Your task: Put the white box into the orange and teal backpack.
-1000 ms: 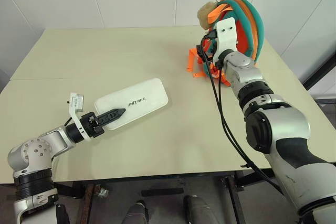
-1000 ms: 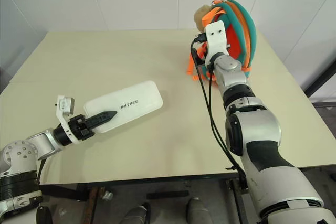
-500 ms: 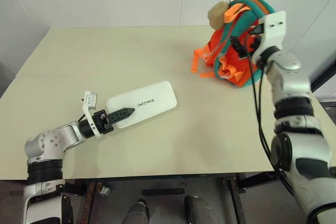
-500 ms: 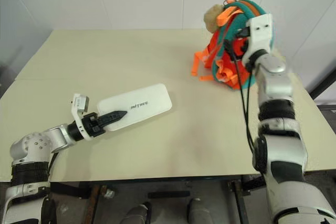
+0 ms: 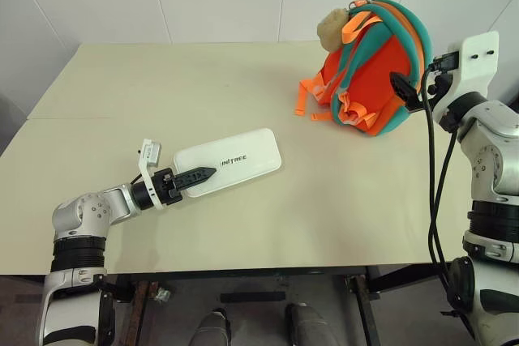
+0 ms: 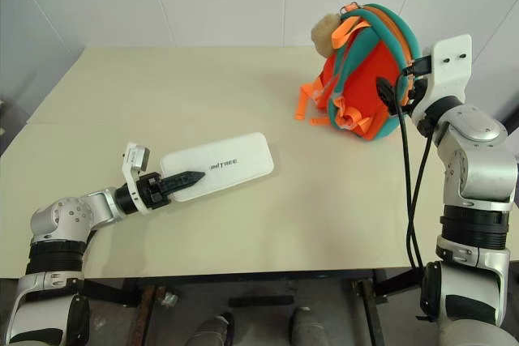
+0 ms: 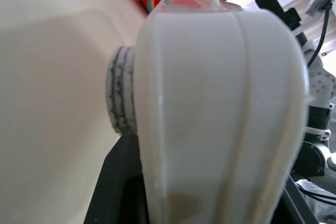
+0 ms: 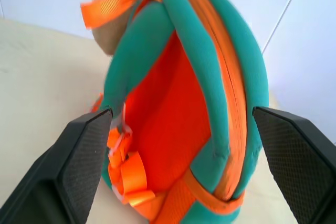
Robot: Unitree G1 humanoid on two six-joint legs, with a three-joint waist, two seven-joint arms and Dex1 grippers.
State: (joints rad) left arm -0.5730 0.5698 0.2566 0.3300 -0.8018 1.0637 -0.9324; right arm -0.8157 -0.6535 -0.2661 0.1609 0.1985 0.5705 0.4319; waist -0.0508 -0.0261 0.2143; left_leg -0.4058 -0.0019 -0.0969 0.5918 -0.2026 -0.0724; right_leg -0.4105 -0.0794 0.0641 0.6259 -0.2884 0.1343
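Note:
The white box point(image 5: 239, 166) is held just above the table left of centre, its dark lettering facing up. My left gripper point(image 5: 195, 174) is shut on its near left end, one black finger lying over the top. In the left wrist view the white box point(image 7: 210, 103) looms close. The orange and teal backpack point(image 5: 369, 70) stands upright at the far right, with a beige plush piece point(image 5: 332, 26) on top. My right gripper point(image 8: 181, 113) is open beside the backpack's right side, apart from it, one finger point(image 5: 404, 89) pointing at it.
The beige table point(image 5: 162, 87) stretches wide between the box and the backpack. Orange webbing straps point(image 5: 306, 95) trail from the backpack onto the table. Black cables point(image 5: 428, 184) hang from my right wrist past the table's front edge. A white wall stands behind.
My right arm has drawn off the backpack and swung to its right side, uncovering it. The left gripper keeps its hold on the box. The camera view has shifted.

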